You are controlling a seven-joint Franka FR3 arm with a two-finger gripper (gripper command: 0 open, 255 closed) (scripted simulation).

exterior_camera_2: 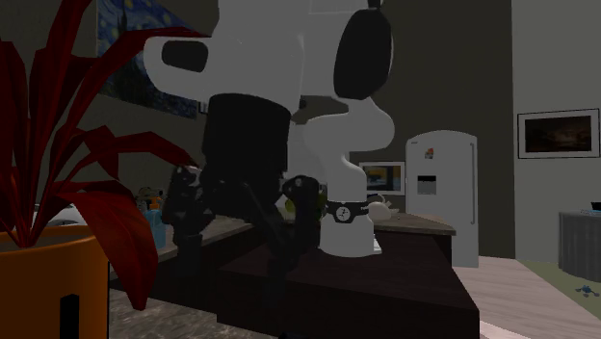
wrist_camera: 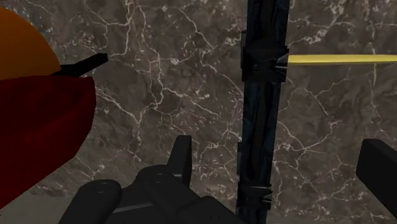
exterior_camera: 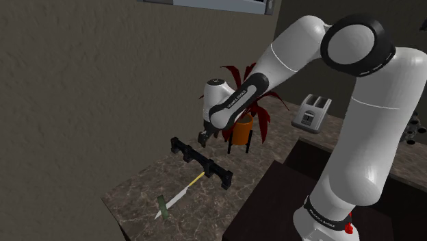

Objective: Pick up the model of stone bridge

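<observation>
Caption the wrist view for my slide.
Open gripper poised over the dark bridge model on a marbled counter, orange pot nearby.

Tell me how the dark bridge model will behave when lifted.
The bridge model looks rigid, so probably won't flex. Long and narrow, it may tilt if gripped off-centre. Its blocky piers likely stop it rolling.

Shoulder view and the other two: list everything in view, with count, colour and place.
bridge model: one, black, on the counter under the tool
knife: one, white blade, yellow handle, on the counter beside the bridge model
plant: one, red leaves, orange pot, behind the bridge model
toaster: one, pale grey, shoulder view's right
fridge: one, white, far background
counter: one, dark marbled
arm: one, white
tool: one, black, open
</observation>
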